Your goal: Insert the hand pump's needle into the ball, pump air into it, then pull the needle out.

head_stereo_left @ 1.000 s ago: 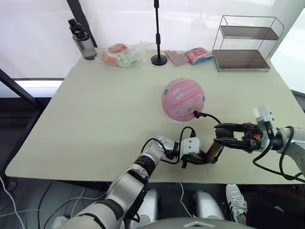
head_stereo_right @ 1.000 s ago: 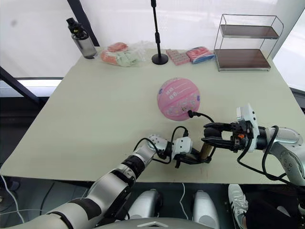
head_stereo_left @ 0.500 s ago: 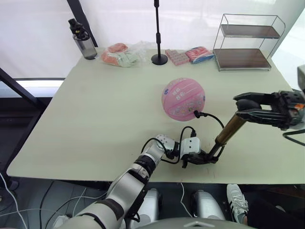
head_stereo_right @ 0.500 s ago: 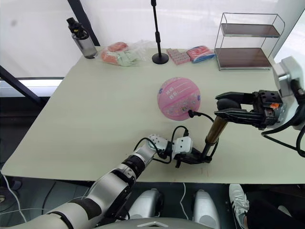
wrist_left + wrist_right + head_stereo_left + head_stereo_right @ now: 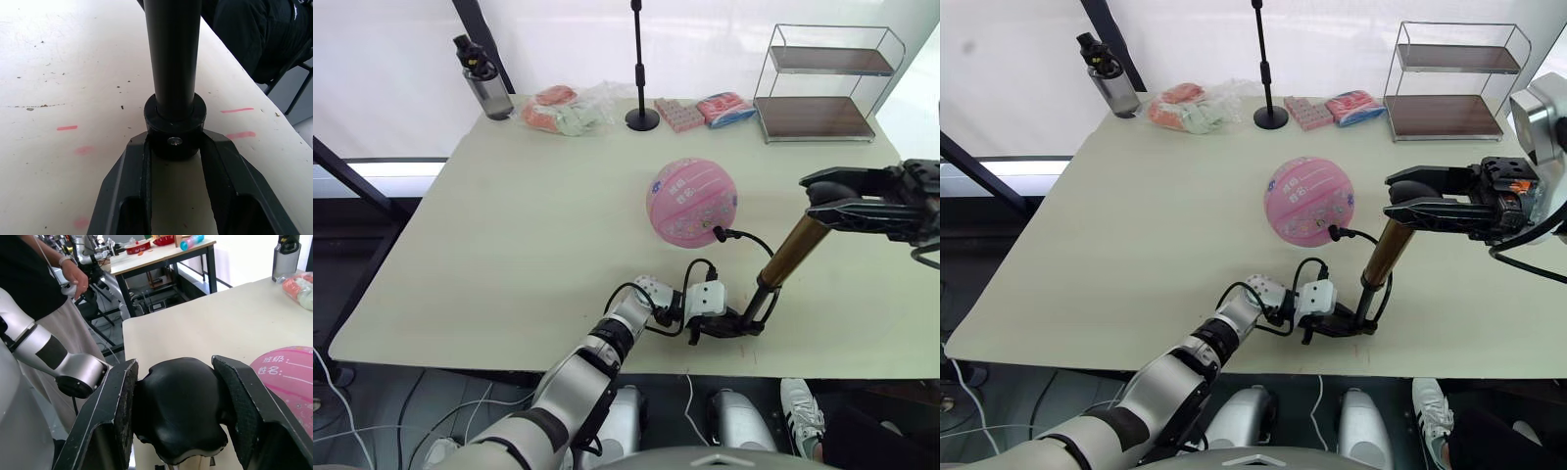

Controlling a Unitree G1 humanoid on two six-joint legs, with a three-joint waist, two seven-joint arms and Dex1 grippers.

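One pale surface [image 5: 509, 245] carries everything; behind it is a white backdrop. In the right wrist view a person stands by other tables in a workshop room.

There is one ball [image 5: 692, 203], pink, a little right of the middle of the surface. Behind the ball stand one two-level wire shelf [image 5: 824, 83], one black stand [image 5: 640, 119] and one dark bottle [image 5: 483, 90]. Between the bottle and the shelf lie about four packets [image 5: 560, 113].

There is one hand pump [image 5: 785, 262], in front of the ball and to its right. Its long axis is tilted: the base points down to the front edge of the surface, the handle points up and to the right. One thin hose [image 5: 752, 241] runs from the pump to the ball; the needle is too small to tell.

The right hand [image 5: 832, 203] is closed around the pump's handle. The left hand [image 5: 736, 324] is closed on the pump's base cap.
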